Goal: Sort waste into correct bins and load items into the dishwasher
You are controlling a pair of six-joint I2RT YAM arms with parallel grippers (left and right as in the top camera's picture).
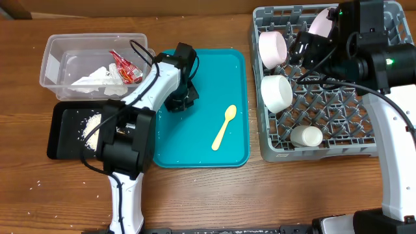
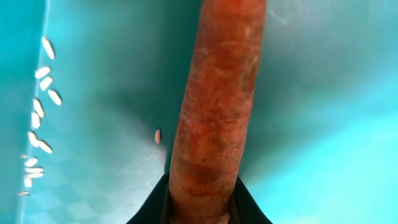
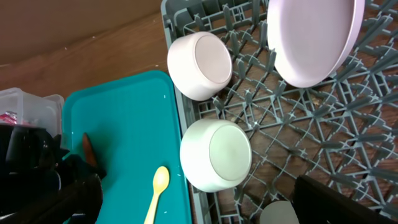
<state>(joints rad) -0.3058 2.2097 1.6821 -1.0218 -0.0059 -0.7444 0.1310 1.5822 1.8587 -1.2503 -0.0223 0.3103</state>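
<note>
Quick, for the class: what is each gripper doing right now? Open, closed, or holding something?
Left gripper: closed on the orange-brown food stick.
Right gripper: open.

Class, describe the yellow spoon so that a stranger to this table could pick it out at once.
Find the large teal rectangular tray at the table's middle, left of the square grey plastic dish rack. On its right half the pale yellow plastic spoon lies flat, the only yellow thing and only utensil in view.
</note>
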